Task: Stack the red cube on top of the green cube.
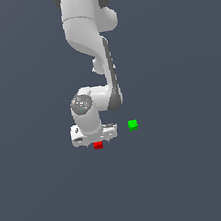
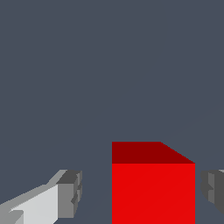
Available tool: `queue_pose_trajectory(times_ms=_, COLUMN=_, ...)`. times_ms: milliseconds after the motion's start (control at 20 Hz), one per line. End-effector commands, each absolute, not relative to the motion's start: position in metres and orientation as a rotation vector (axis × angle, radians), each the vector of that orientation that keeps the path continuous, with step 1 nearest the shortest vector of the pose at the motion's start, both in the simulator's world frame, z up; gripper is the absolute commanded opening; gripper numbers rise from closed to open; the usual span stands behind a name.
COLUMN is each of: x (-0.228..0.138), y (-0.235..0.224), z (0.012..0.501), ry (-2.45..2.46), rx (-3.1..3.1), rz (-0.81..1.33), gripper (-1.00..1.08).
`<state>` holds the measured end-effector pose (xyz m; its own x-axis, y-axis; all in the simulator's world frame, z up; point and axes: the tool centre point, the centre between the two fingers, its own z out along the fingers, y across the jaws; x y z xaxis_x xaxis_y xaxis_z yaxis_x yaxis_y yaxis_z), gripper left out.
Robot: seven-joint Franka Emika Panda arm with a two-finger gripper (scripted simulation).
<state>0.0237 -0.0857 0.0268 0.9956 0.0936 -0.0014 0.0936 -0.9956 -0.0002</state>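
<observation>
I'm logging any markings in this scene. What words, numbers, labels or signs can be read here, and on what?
None: no readable text in either view.
The red cube has plain faces.
The green cube is plain too.
The gripper and white arm show no lettering or logo.

Both renders are evenly and rather dimly lit, with a flat slate-grey ground that shows no cast shadows and no glare. The white arm [image 1: 89,45] has soft shading that darkens toward its edges, while the red cube [image 2: 153,186] shows a bright front face and a darker upper face. Edges look coarse and slightly jagged, low in resolution, without blur or bending at the borders.
</observation>
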Motion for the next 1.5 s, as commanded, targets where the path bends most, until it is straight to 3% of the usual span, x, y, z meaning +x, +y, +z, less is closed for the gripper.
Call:
queue_pose_trajectory(times_ms=0, x=0.024, y=-0.086, z=0.021, ry=-0.147, rx=-3.138, rz=0.0, gripper=1.0)
queue_pose_trajectory(times_ms=150, x=0.025, y=-0.086, z=0.02, ry=-0.147, rx=-3.138, rz=0.0, gripper=1.0)
queue_pose_trajectory(times_ms=200, x=0.025, y=-0.086, z=0.02, ry=-0.147, rx=-3.138, rz=0.0, gripper=-1.0)
queue_pose_trajectory(times_ms=900, x=0.025, y=-0.086, z=0.025, ry=-0.147, rx=-3.138, rz=0.0, gripper=-1.0)
queue_pose_trajectory(times_ms=1450, x=0.024, y=-0.086, z=0.087, ry=-0.147, rx=-3.138, rz=0.0, gripper=-1.0)
